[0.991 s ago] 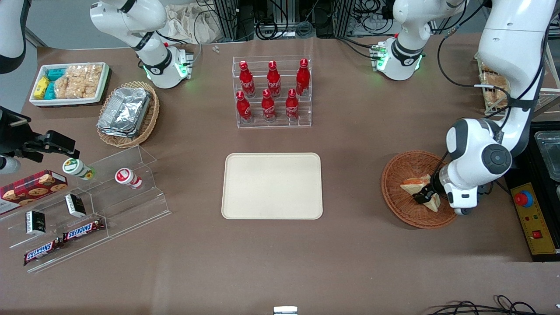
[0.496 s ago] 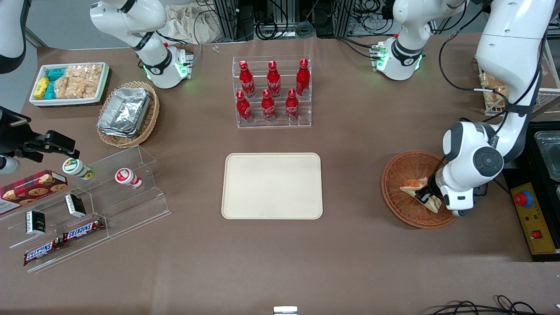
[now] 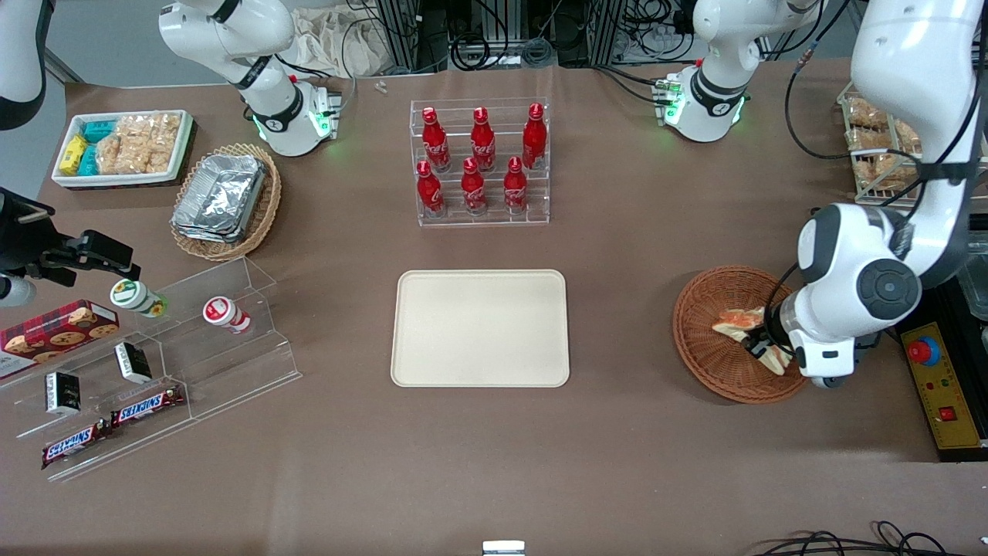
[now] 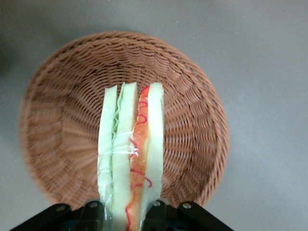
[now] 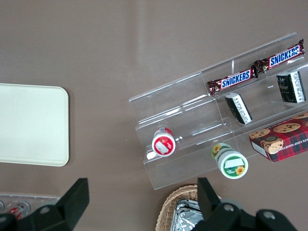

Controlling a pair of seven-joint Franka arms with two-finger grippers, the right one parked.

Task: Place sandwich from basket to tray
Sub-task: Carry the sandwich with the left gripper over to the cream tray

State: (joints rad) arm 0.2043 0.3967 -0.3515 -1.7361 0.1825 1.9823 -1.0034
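The sandwich [image 4: 131,159] is a clear-wrapped wedge of white bread with green and orange-red layers. It hangs just above the round reddish-brown wicker basket [image 4: 192,110], pinched between my fingers. My gripper [image 3: 760,340] is shut on the sandwich [image 3: 739,320] over the basket [image 3: 706,340], at the working arm's end of the table. The cream-beige tray [image 3: 480,328] lies flat mid-table with nothing on it, well away from the gripper toward the parked arm's end. The basket floor under the sandwich holds nothing else.
A clear rack of red bottles [image 3: 481,162] stands farther from the front camera than the tray. A tan basket with foil containers [image 3: 225,201], a white snack bin [image 3: 123,147] and a clear stepped stand with snacks [image 3: 154,363] lie toward the parked arm's end. A yellow box with a red button [image 3: 938,382] sits beside the basket.
My gripper has risen a little with the sandwich held in it, lifting the wedge off the basket floor. The arm's elbow has swung upward. The basket has stayed in place.
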